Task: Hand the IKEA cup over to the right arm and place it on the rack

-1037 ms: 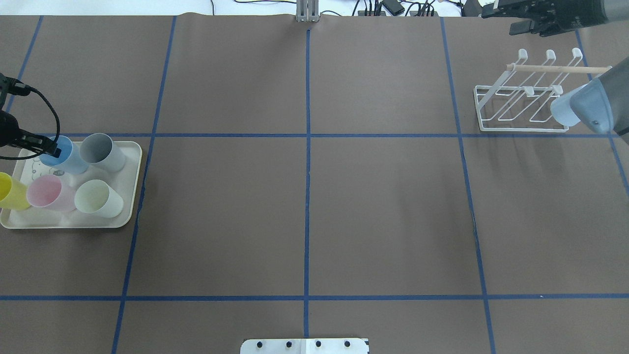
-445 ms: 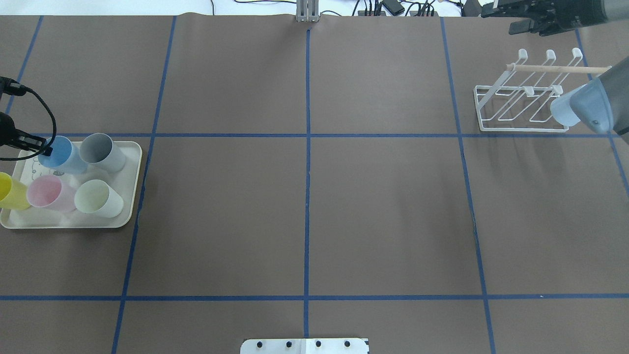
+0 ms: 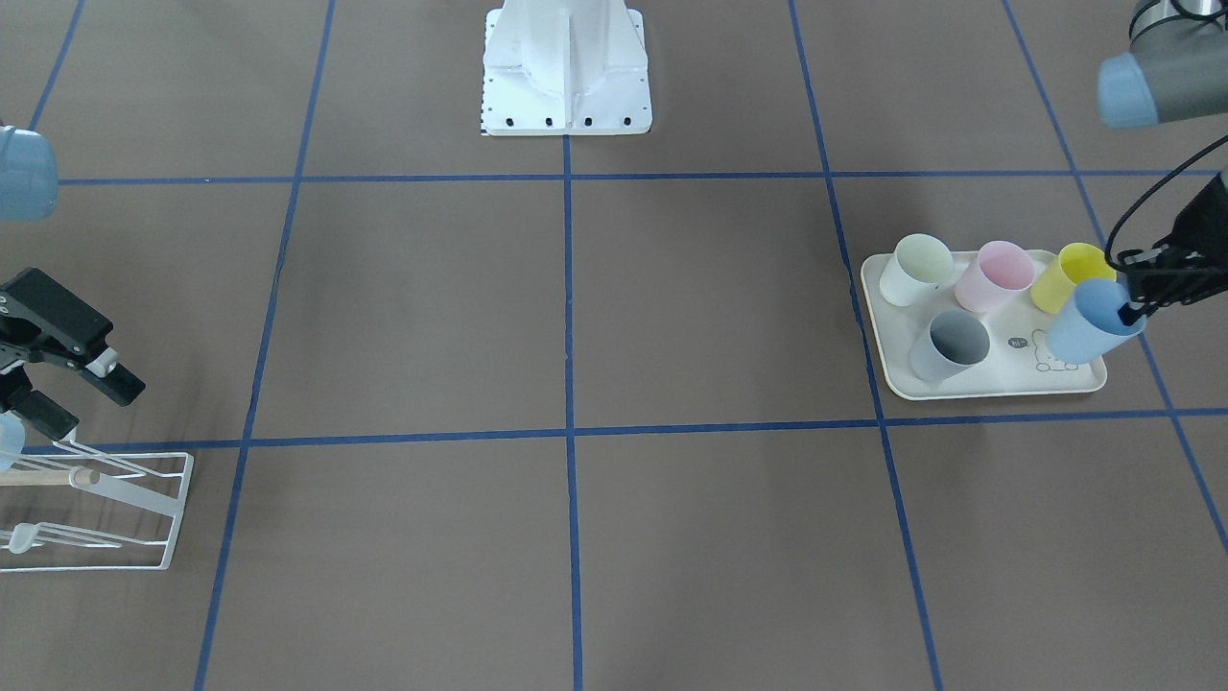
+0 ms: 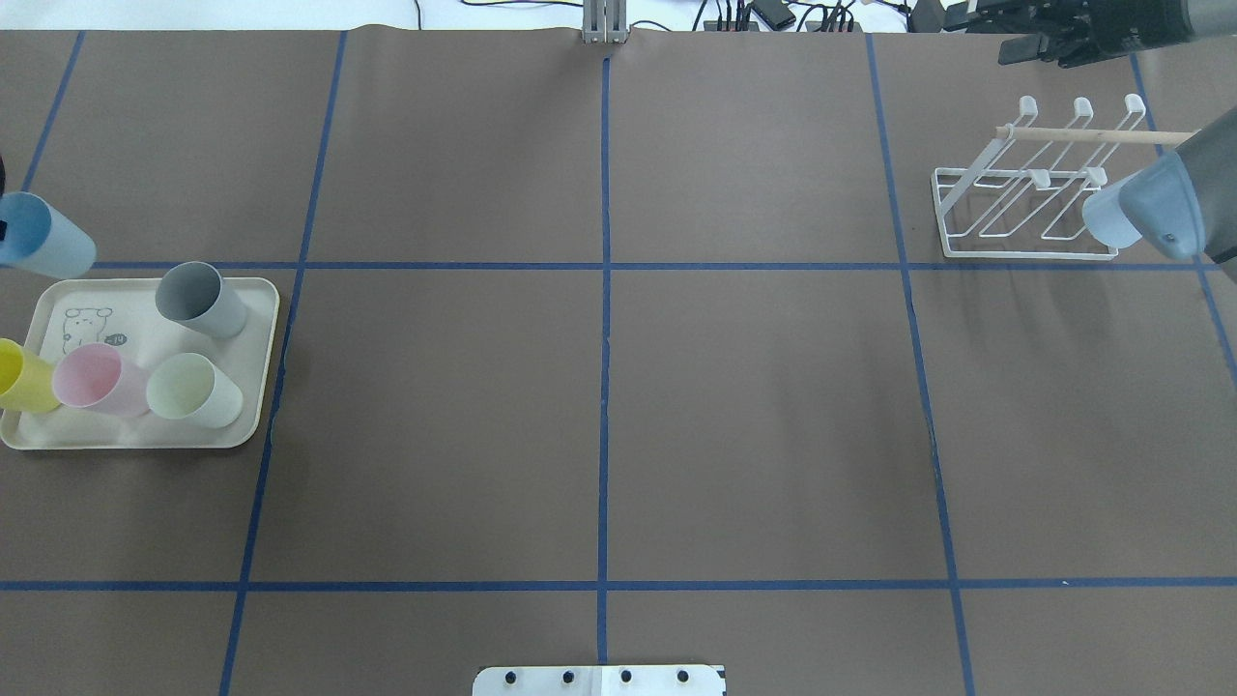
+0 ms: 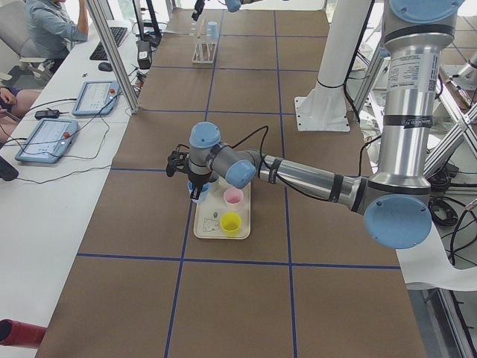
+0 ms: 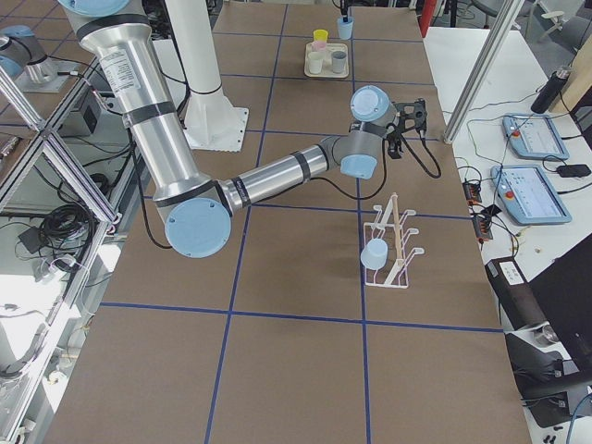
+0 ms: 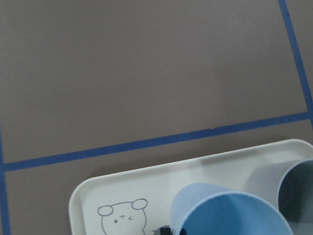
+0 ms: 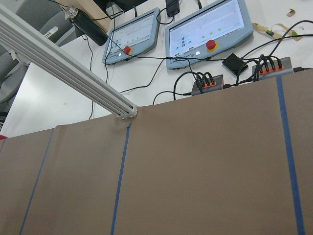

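A blue IKEA cup (image 3: pixel 1084 326) hangs tilted just above the cream tray's (image 3: pixel 988 389) corner, with my left gripper (image 3: pixel 1124 309) shut on its rim, one finger inside. In the overhead view the cup (image 4: pixel 43 246) sits at the far left edge, past the tray (image 4: pixel 256 387). The left wrist view shows the cup's mouth (image 7: pixel 230 215) to the right of the tray's bear print. My right gripper (image 3: pixel 84 398) is open and empty, hovering by the white wire rack (image 3: pixel 144 499); from overhead it (image 4: pixel 995 34) is beyond the rack (image 4: pixel 1015 208).
On the tray stand a grey cup (image 4: pixel 198 300), a pink cup (image 4: pixel 92 379), a yellow cup (image 4: pixel 19 377) and a pale green cup (image 4: pixel 193 390). A light blue cup (image 6: pixel 375 254) hangs on the rack. The right arm's wrist (image 4: pixel 1169 198) overhangs the rack's right end.
My left gripper has lifted the blue cup off the tray and carried it toward the overhead view's left edge, uncovering the bear print. The right arm has hardly moved.
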